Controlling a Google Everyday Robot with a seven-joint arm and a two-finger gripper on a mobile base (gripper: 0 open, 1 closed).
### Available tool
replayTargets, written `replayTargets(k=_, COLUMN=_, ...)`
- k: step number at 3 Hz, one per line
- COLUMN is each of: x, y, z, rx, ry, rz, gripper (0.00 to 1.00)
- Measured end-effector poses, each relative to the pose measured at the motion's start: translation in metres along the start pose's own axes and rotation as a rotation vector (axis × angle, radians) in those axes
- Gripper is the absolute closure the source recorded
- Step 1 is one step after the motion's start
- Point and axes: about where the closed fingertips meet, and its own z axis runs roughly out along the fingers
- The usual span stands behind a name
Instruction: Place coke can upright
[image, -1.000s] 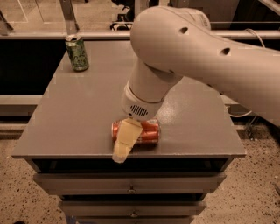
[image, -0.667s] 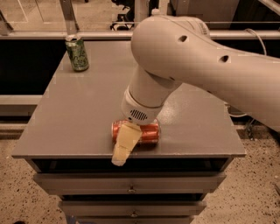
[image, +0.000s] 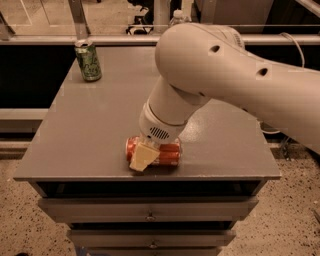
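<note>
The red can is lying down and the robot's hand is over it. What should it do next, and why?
Probably grip the coke can firmly, so it can be tipped up. It lies on its side near the front edge of the table, with the gripper right down over it.

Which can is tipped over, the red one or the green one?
The red coke can, lying on its side under the gripper. The green can stands upright far back.
</note>
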Motion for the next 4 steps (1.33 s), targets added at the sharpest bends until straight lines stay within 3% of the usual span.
replayTargets(k=1, x=-0.003, y=-0.001, z=-0.001, rx=0.002, ry=-0.008, rz=-0.003, gripper=0.78)
replayTargets(k=2, x=-0.017, y=-0.021, z=-0.027, rx=0.014, ry=-0.118, rz=-0.005, gripper=0.99)
replayTargets(k=3, x=-0.036, y=-0.056, z=-0.062, rx=0.036, ry=-0.305, rz=0.0, gripper=1.0)
replayTargets(k=4, x=-0.039, y=-0.09, z=-0.093, rx=0.031, ry=-0.561, rz=-0.003, gripper=1.0)
